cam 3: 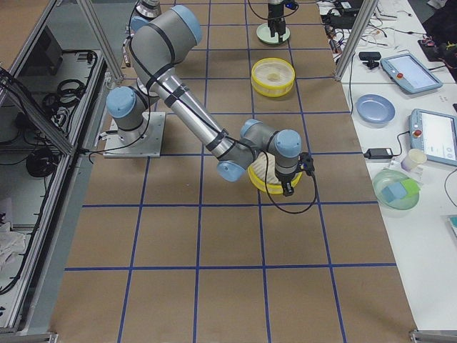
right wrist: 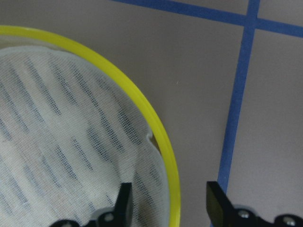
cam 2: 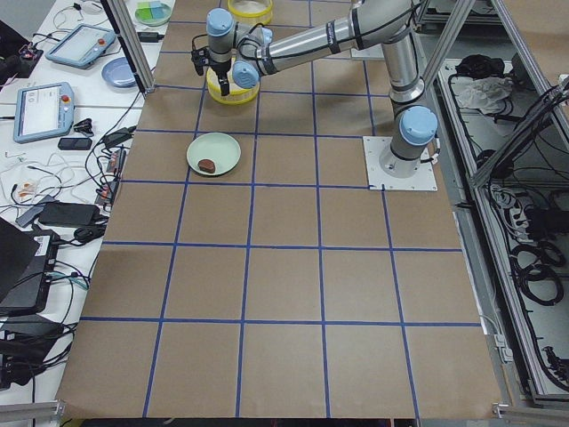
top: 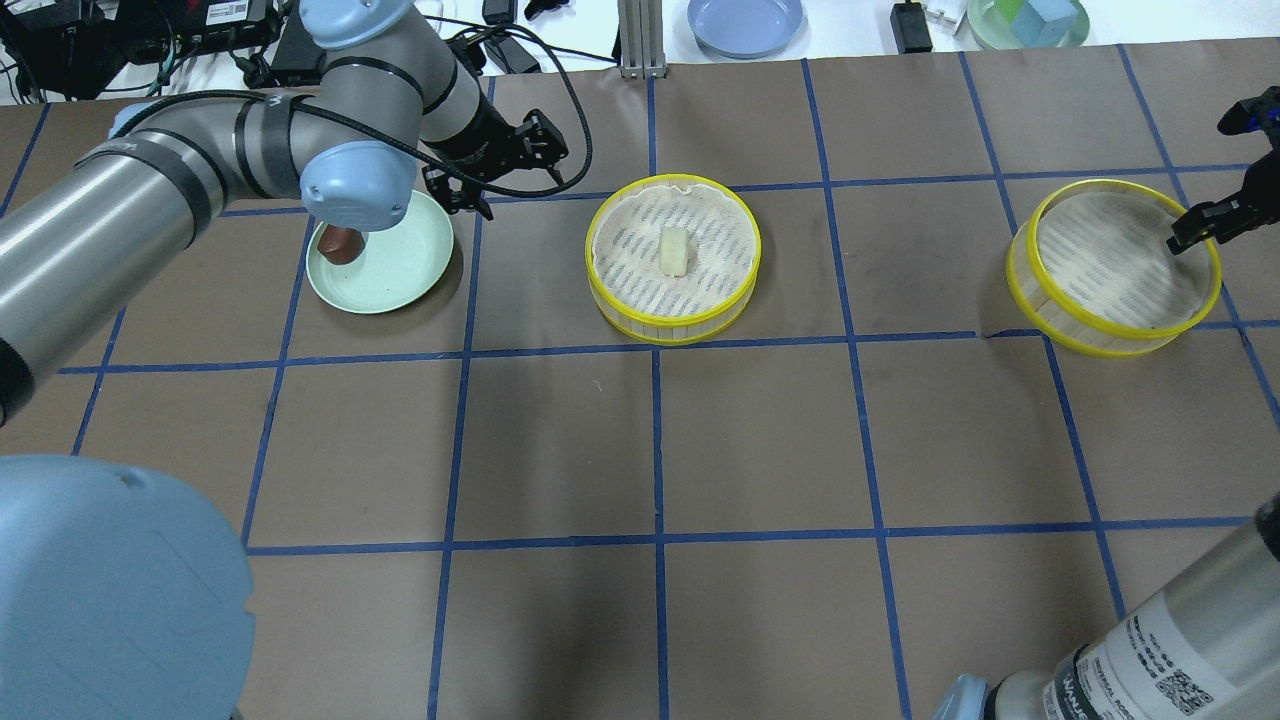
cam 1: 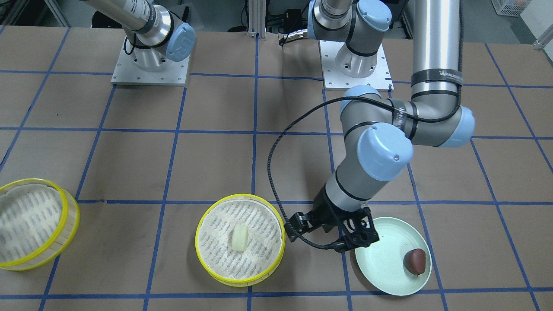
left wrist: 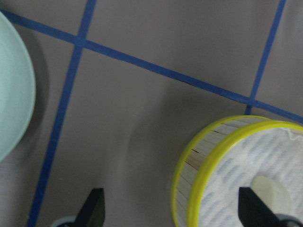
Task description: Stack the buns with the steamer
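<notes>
L gripper (top: 503, 168): fingers spread, nothing in it. It hangs over bare counter (top: 560, 440) btw the mint plate (top: 400, 270) and the middle steamer tier (top: 635, 225). Its wrist view shows plate edge on one side, tier wall on the other, and counter plus the tier's near wall and rim btw the fingers.

R gripper (right wrist: 169, 203): also spread and empty, set astride the yellow rim of the second steamer tier (top: 1100, 265). One finger is over the liner, the other outside the wall; not yet closed on it.

Status:
- Cream bun (top: 675, 250) lies on the liner of the middle tier, approx. centre. That part looks done.
- Brown bun (top: 340, 243) sits on the plate near its edge, partly hidden by the L arm in the overhead view but clear in the front view. Not yet moved.
- Second tier is empty and stands well apart from the middle one, toward the robot's right end of the counter. Nothing stacked.

Left to do, imo: brown bun into a tier (L gripper is just beside the plate, so prob. its job), then one tier lifted and set on the other. R gripper's pose on the rim suggests it's readying for that lift. Roughly a third done.
</notes>
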